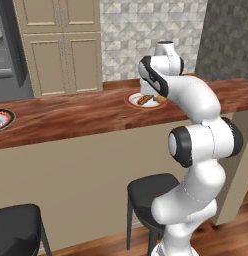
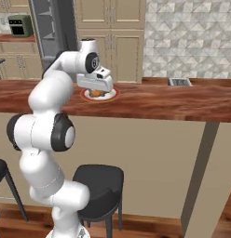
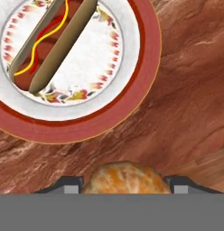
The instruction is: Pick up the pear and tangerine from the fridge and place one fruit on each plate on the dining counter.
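Above the plate (image 3: 82,122) on the dining desk (image 3: 186,113), your claw (image 3: 125,189) is pinching the tangerine (image 3: 127,180) between its two tips. That plate already carries a hot dog (image 3: 50,40), so free room lies mostly toward the rim. You should treat the tangerine as light, roundish and a little soft: it will likely roll once released. Keep the grip across its widest part, firm but not crushing. A second plate (image 1: 2,119) sits well apart along the desk.
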You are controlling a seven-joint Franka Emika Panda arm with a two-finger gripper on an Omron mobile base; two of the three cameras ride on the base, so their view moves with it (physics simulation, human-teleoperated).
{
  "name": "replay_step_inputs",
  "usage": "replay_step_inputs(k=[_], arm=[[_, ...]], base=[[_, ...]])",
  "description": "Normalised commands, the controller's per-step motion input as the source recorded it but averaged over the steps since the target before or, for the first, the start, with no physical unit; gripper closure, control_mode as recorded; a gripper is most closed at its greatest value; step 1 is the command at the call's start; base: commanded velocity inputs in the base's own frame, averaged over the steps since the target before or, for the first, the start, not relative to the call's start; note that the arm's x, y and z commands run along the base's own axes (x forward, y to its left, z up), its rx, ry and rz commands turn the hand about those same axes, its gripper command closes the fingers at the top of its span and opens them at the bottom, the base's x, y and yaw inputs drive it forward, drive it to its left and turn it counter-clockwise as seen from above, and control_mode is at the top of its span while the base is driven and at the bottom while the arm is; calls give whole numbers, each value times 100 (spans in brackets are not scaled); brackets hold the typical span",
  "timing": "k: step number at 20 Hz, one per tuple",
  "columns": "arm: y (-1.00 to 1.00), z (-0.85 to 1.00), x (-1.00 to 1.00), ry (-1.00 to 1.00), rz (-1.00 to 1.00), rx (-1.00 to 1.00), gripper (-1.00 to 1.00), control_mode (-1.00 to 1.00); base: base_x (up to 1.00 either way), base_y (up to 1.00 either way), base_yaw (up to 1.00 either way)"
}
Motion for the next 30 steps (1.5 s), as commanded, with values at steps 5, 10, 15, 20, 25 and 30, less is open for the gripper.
replay_step_inputs(k=[5,10,15,20,25,30], arm=[[0,-19,38,0,0,0,100,-100],[0,-14,28,0,0,0,100,-100],[0,-15,14,0,0,0,100,-100],[0,-17,10,0,0,0,100,-100],[0,-17,3,-3,0,0,-100,-100],[0,-8,-2,-8,0,0,-100,-100]], base=[[0,0,0],[0,0,0],[0,0,0],[0,0,0],[0,0,0],[0,0,0]])
